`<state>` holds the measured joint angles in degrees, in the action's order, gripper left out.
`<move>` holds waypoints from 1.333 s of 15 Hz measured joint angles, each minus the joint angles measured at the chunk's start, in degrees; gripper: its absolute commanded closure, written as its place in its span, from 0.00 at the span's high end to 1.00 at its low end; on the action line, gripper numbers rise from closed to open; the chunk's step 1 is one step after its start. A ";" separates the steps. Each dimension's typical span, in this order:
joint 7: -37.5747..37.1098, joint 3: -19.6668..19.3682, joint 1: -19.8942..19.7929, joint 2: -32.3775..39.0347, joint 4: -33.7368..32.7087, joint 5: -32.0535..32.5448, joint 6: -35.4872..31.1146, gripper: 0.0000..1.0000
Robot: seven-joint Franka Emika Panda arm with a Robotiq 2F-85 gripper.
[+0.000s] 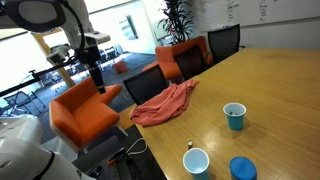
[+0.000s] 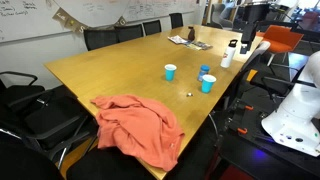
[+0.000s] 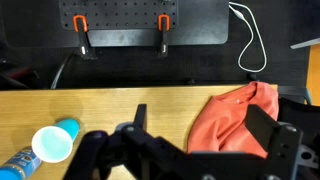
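Note:
In the wrist view my gripper (image 3: 205, 128) is open, its dark fingers (image 3: 268, 128) spread wide, and it hangs high over the wooden table (image 3: 120, 110) with nothing between them. Straight below lies a crumpled orange-red shirt (image 3: 235, 118), draped at the table's edge in both exterior views (image 1: 163, 102) (image 2: 140, 128). A light blue cup (image 3: 52, 144) stands to the left of the fingers. In an exterior view the gripper (image 1: 96, 76) shows dark at the upper left, well above the table top.
Two blue cups (image 1: 234, 116) (image 1: 196, 161) and a blue can (image 1: 243, 168) stand on the table. Orange and black chairs (image 1: 85, 112) line its side. A black pegboard base with orange clamps (image 3: 120, 25) and a white cable (image 3: 250, 45) lie beyond the table's edge.

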<state>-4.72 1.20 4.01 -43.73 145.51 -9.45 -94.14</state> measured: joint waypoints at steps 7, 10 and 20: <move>0.01 0.00 -0.06 0.07 0.00 0.04 -0.02 1.00; 0.00 0.90 -0.90 1.16 1.49 2.26 -4.17 1.00; -9.80 3.44 -9.01 19.73 12.12 16.43 -41.45 1.00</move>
<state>-14.52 4.64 -5.01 -24.00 157.63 6.97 -135.60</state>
